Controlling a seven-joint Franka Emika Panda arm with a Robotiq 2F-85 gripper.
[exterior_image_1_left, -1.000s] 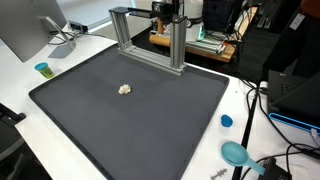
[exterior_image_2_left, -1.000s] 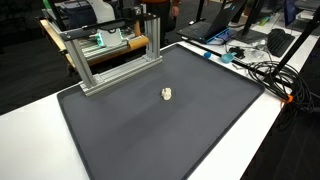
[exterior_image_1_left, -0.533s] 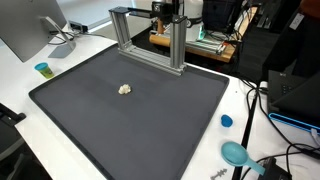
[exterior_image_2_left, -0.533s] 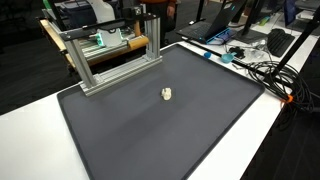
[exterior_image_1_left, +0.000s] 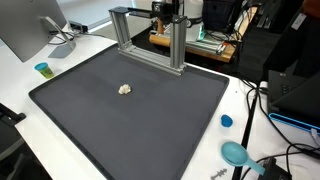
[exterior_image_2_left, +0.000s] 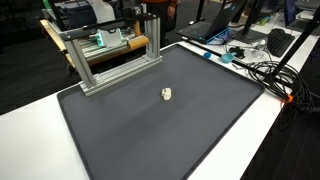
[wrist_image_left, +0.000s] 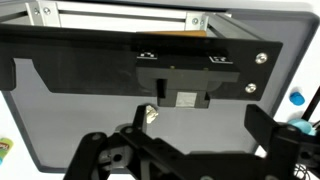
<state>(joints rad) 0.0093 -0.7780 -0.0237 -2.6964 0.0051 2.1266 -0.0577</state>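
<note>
A small cream-coloured lump (exterior_image_1_left: 125, 89) (exterior_image_2_left: 167, 94) lies alone on the dark grey mat (exterior_image_1_left: 150, 120) (exterior_image_2_left: 150, 135). The gripper does not show in the exterior views. The wrist view looks down on the mat from high above. There my gripper (wrist_image_left: 200, 125) stands open, its two dark fingers (wrist_image_left: 140, 122) wide apart with nothing between them. The lump (wrist_image_left: 150, 113) shows just inside the left finger, far below on the mat and untouched.
An aluminium frame (exterior_image_1_left: 150, 35) (exterior_image_2_left: 110, 55) (wrist_image_left: 120, 15) stands at the mat's far edge. On the white table around the mat are a yellow-green cup (exterior_image_1_left: 42, 69), a blue cap (exterior_image_1_left: 226, 121), a teal scoop (exterior_image_1_left: 236, 153), a monitor (exterior_image_1_left: 30, 25) and cables (exterior_image_2_left: 265, 70).
</note>
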